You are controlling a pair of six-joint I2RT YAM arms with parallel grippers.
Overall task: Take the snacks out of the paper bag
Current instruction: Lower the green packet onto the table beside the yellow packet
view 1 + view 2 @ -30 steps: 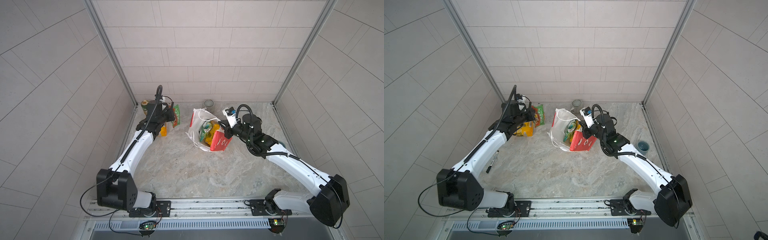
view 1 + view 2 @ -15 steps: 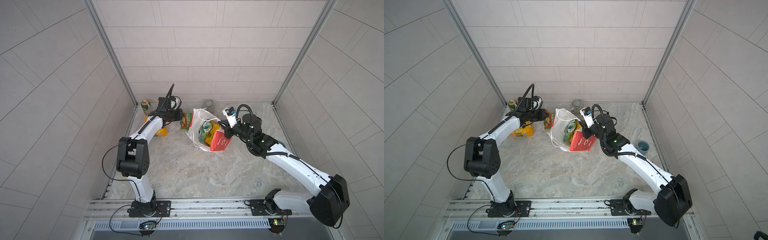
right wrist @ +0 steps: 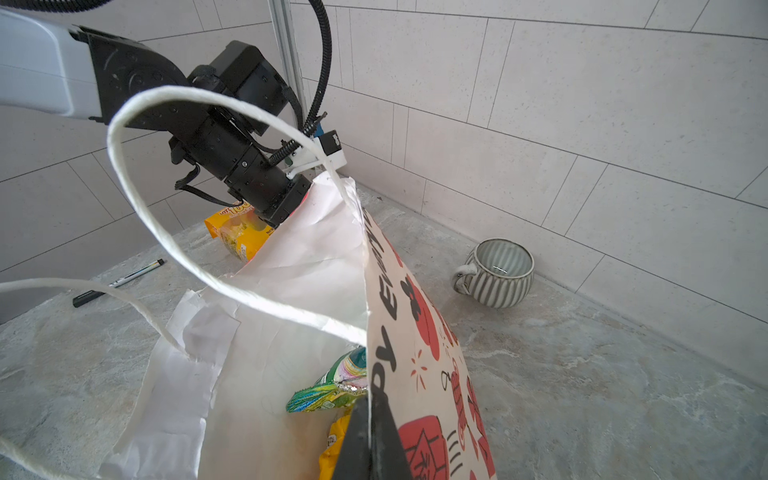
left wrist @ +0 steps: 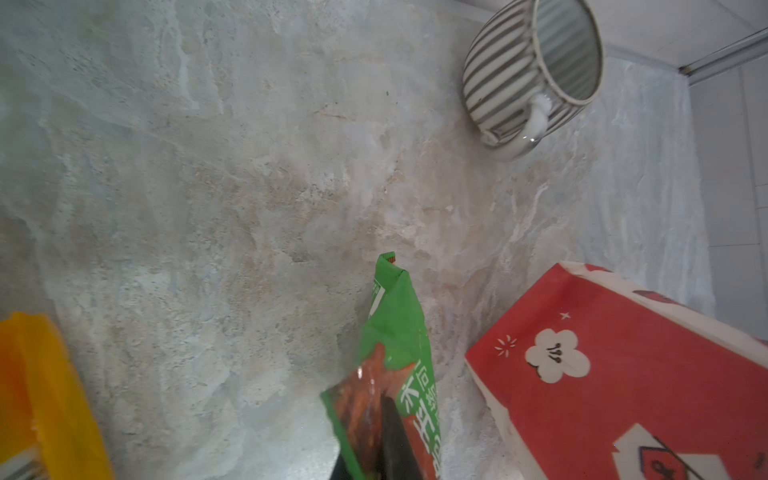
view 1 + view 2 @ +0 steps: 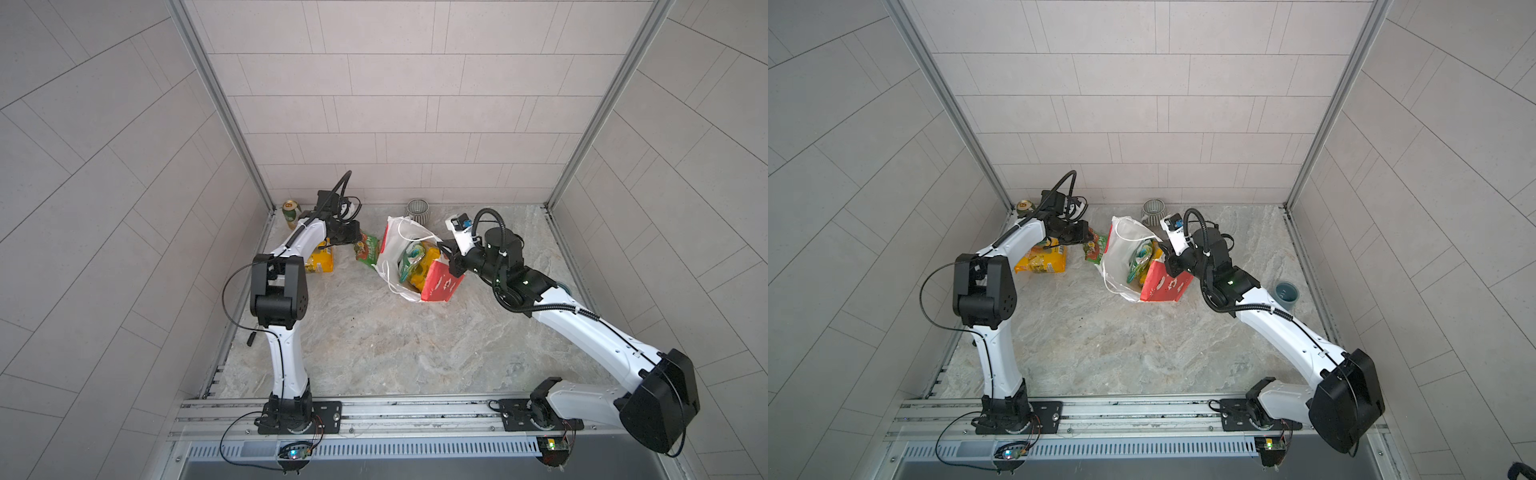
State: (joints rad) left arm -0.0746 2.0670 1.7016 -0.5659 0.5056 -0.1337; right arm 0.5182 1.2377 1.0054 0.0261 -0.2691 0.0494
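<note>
The paper bag (image 5: pixel 440 284) (image 5: pixel 1165 286) lies tilted in mid-table, its mouth facing up in both top views. My right gripper (image 5: pixel 448 258) (image 3: pixel 369 417) is shut on the bag's printed rim (image 3: pixel 390 332). Inside the bag are a green-yellow snack packet (image 5: pixel 413 254) (image 3: pixel 332 390) and a yellow one (image 5: pixel 429 268) (image 3: pixel 334 442). My left gripper (image 5: pixel 354 239) (image 4: pixel 380 415) is shut on a green snack packet (image 5: pixel 366 249) (image 4: pixel 395 332) and holds it low beside the bag's red side (image 4: pixel 623 374). A yellow-orange packet (image 5: pixel 320 264) (image 5: pixel 1042 264) lies on the table under the left arm.
A green-gold can (image 5: pixel 291 210) stands in the back left corner. A ribbed grey mug (image 5: pixel 417 209) (image 4: pixel 536 70) sits at the back wall behind the bag. A blue-grey cup (image 5: pixel 1286 295) stands by the right wall. A black pen (image 3: pixel 118 282) lies near the left wall.
My left arm has lowered its elbow and carried the green packet right, from above the yellow-orange packet to the bag's side. The right arm and the bag have not moved.
</note>
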